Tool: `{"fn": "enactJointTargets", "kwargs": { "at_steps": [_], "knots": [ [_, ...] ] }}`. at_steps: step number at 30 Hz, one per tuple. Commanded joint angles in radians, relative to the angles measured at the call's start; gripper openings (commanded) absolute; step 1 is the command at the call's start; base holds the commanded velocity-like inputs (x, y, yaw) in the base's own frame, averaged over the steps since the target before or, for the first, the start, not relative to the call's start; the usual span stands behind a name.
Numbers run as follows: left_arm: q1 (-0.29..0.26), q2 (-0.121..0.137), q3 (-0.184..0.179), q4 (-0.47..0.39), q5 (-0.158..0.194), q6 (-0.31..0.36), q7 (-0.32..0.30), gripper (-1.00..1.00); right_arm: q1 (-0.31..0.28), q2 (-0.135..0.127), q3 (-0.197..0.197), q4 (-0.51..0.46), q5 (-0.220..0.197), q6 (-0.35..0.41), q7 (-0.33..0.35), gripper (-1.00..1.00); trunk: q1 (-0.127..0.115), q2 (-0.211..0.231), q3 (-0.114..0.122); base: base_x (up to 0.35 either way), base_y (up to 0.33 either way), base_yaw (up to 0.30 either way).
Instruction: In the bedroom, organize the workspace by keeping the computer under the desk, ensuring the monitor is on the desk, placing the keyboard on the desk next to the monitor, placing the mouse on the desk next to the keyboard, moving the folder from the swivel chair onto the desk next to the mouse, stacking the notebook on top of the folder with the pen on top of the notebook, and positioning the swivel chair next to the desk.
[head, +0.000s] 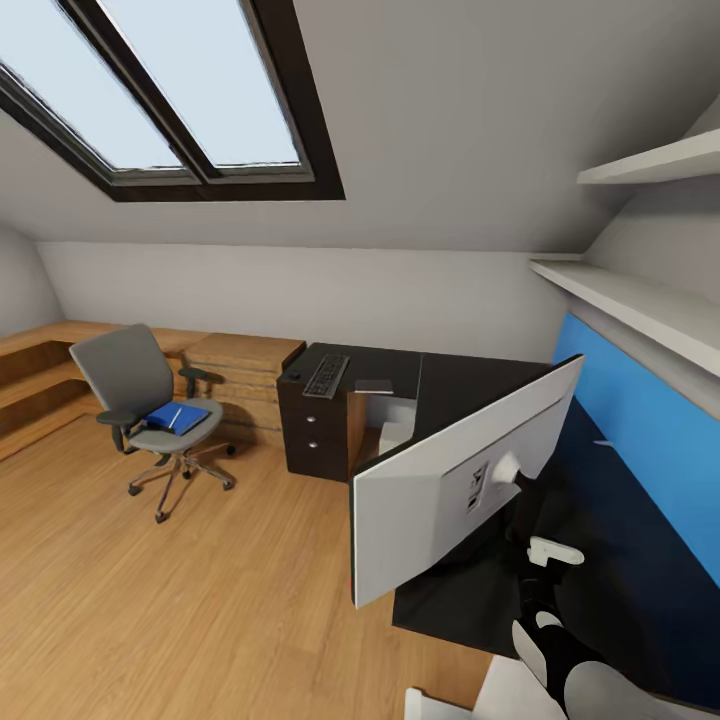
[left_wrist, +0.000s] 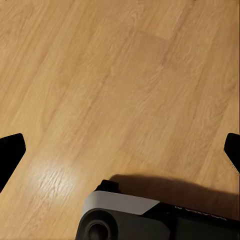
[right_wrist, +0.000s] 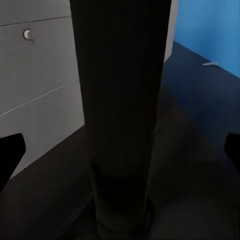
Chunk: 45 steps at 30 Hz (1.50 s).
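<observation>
While head view shows monitor (head: 440, 470) back, right wrist shows its stand (right_wrist: 122, 115)

Blue folder (head: 177, 417), grey swivel chair (head: 130, 380), black desk (head: 470, 395), blue panel (head: 640, 420)
</observation>
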<state>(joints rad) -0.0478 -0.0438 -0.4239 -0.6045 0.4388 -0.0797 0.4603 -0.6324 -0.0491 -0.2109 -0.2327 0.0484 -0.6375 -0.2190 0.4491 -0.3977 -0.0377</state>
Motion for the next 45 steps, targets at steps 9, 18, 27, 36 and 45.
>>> {"fn": "enactJointTargets", "kwargs": {
  "at_steps": [9,18,27,36,45],
  "knots": [
    [-0.001,0.001,-0.007,0.000,0.011,-0.007,0.007,1.00,-0.001,0.000,-0.001,0.001,0.005,-0.002,-0.005,1.00,0.001,-0.002,-0.002,0.052,-0.036,0.000],
    [-0.001,0.001,-0.007,0.000,0.011,-0.007,0.007,1.00,-0.001,0.000,-0.001,0.001,0.005,-0.002,-0.005,1.00,0.001,-0.002,-0.002,0.048,-0.023,0.000],
    [-0.001,0.001,-0.007,0.000,0.011,-0.007,0.007,1.00,-0.001,0.002,-0.001,0.001,0.005,-0.002,-0.005,1.00,0.001,-0.002,-0.002,0.041,-0.002,0.000],
    [-0.001,0.002,-0.007,0.000,0.011,-0.006,0.007,1.00,-0.001,0.001,-0.001,0.001,0.005,-0.002,-0.005,1.00,0.001,-0.002,-0.002,0.059,0.000,0.000],
    [-0.001,0.002,-0.007,0.000,0.011,-0.006,0.007,1.00,-0.001,0.001,-0.001,0.001,0.005,-0.002,-0.005,-1.00,0.001,-0.002,-0.002,0.001,0.000,0.000]
  ]
}}
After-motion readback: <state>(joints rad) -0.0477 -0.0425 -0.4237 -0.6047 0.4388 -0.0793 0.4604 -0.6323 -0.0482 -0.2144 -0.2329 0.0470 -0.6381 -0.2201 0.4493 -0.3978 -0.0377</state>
